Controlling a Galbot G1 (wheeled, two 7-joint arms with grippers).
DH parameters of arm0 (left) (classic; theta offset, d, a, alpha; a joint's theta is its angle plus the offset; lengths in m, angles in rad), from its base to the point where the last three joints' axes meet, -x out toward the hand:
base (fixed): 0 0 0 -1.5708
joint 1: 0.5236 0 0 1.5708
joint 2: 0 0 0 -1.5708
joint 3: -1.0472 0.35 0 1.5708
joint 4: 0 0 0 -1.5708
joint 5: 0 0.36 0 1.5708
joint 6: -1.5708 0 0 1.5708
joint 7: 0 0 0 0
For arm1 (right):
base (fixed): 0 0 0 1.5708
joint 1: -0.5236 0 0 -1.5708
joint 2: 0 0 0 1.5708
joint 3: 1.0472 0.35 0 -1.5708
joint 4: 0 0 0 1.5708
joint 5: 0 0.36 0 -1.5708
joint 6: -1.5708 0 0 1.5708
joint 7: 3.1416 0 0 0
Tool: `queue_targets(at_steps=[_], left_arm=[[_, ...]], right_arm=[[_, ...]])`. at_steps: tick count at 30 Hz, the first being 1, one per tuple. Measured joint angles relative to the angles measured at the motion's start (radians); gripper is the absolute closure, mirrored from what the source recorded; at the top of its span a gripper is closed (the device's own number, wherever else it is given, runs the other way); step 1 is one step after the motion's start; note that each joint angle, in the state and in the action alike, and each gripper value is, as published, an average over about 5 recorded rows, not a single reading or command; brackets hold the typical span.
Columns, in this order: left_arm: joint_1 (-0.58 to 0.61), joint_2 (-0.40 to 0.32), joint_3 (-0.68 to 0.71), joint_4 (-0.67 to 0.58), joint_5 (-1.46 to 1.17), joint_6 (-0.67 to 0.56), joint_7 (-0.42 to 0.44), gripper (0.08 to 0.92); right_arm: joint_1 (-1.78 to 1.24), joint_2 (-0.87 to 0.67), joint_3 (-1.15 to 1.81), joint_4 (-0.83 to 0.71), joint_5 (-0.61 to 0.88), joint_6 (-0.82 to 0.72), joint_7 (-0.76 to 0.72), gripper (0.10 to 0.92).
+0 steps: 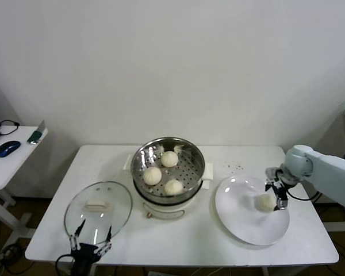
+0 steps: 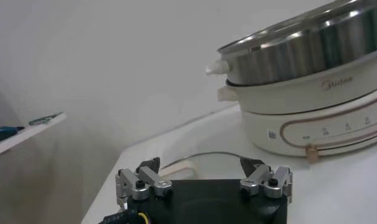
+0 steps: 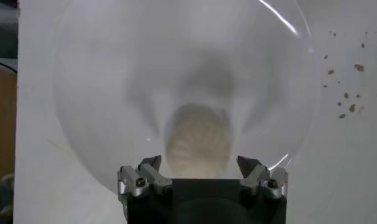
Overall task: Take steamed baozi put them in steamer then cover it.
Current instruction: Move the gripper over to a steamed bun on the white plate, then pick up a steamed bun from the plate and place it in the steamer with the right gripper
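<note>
Three cream-white baozi [image 1: 163, 172] lie in the shiny steamer [image 1: 141, 158] on its cream base at the table's middle. A fourth baozi [image 1: 266, 202] lies on the white plate [image 1: 241, 221] at the right. My right gripper [image 1: 276, 194] is open and hangs just above this baozi [image 3: 198, 146], its fingertips [image 3: 153, 163] on either side of it, not touching. My left gripper [image 1: 91, 241] is open and empty at the table's front left edge, by the near rim of the glass lid [image 1: 98, 208]. The steamer's side [image 2: 310, 67] shows in the left wrist view.
The glass lid lies flat on the table left of the steamer, its rim [image 2: 200, 156] just ahead of my left gripper [image 2: 201, 170]. Crumbs [image 1: 237, 168] dot the table behind the plate. A side desk [image 1: 6, 155] with a mouse stands far left.
</note>
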State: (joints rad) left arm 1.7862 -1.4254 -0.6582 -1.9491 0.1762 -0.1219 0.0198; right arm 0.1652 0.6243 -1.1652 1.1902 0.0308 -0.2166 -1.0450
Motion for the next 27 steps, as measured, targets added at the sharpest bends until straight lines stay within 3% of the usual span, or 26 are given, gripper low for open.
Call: queue_targets(at_steps=[10, 19, 27], left_arm=[[0.004, 0.001, -0.003, 0.002, 0.001, -0.002, 0.0, 0.177], [0.004, 0.0, -0.006, 0.0, 0.002, -0.004, 0.0, 0.177], [0.006, -0.007, -0.002, -0.003, 0.002, -0.005, 0.0, 0.177]], right_arm=[[-0.038, 0.037, 0.028, -0.043, -0.025, 0.009, 0.006, 0.205], [-0.044, 0.047, 0.033, -0.058, -0.026, 0.011, -0.003, 0.35], [-0.024, 0.049, 0.022, -0.057, -0.005, 0.013, 0.007, 0.377]])
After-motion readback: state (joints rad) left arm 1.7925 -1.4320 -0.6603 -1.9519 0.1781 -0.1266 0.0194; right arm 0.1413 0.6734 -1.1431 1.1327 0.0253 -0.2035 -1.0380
